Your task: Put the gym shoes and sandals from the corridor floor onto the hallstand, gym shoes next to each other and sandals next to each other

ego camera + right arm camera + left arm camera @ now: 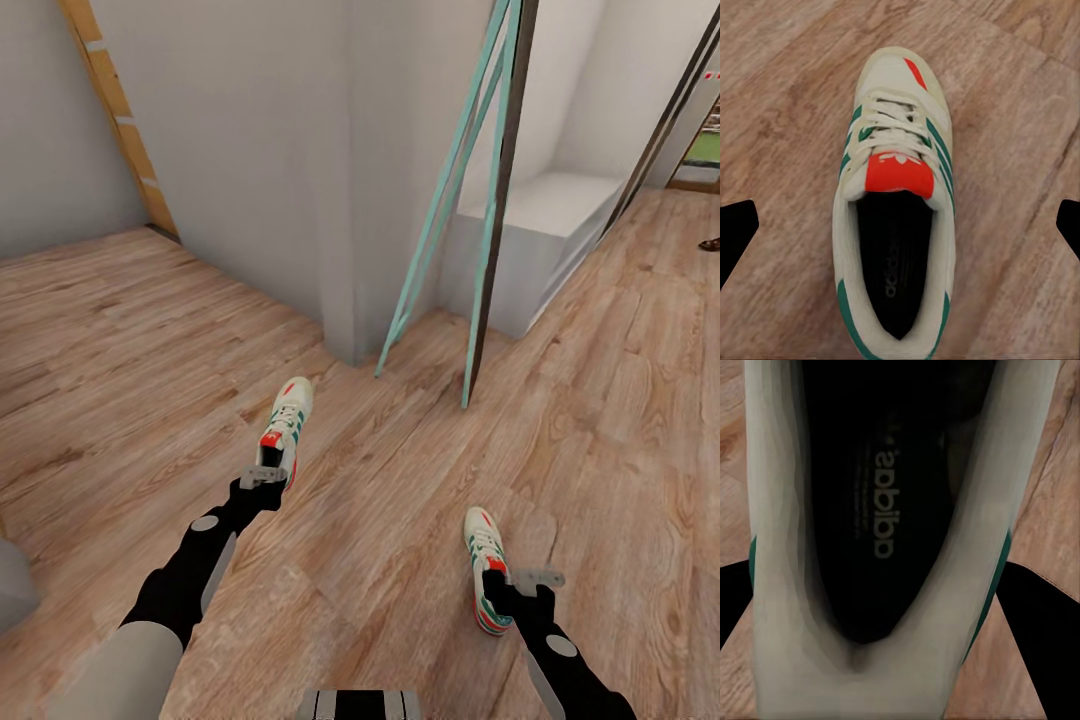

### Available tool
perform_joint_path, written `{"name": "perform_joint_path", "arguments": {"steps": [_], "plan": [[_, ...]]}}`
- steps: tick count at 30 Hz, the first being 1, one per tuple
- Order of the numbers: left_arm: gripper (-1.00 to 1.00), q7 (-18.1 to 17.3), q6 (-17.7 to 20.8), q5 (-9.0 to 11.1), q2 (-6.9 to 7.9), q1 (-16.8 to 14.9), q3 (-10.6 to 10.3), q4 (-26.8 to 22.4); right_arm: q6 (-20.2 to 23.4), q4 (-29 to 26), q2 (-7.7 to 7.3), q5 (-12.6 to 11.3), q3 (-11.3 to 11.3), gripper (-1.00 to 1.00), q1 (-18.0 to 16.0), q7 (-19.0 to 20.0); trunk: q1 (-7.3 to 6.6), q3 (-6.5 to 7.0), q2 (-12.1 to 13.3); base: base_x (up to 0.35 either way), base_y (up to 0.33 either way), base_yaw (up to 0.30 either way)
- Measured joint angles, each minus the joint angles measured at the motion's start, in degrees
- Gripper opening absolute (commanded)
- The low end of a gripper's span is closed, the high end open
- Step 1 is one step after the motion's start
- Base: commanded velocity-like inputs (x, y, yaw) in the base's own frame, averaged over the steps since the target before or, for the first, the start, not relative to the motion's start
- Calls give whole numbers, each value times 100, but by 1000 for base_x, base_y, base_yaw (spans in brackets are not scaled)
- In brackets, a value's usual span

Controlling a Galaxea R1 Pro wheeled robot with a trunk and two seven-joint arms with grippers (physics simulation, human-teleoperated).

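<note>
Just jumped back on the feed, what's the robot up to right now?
The left arm holds one gym shoe, and the right arm is going for the other on the corridor floor. The left gripper sits at the heel of the left gym shoe, its camera looking straight into the shoe's opening. The right gripper hangs open above the right gym shoe, fingers apart on both sides. A sandal lies far off.

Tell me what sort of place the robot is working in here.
Likely an indoor hallway of a home: wood-plank floor, plain grey walls, and a pale low shelving unit in a recess. One gym shoe sits on the floor below the right gripper, the other is held in the left.
</note>
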Motion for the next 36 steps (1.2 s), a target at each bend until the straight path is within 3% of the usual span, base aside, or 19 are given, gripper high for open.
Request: {"name": "perform_joint_path", "arguments": {"steps": [22,30,36], "plan": [[-100,-28,41,22,-40,-89,25,-100,-8,-45,-6,0,1,100,0,13,56,-686,-30,0,0,0],[-100,-35,765,30,-48,-90,26,-962,-14,-45,-6,0,1,100,0,14,77,-937,-41,0,0,0],[-100,-45,942,19,-34,-60,17,-1171,-15,-45,-6,-1,1,100,0,14,93,-1124,-49,0,0,0]]}}
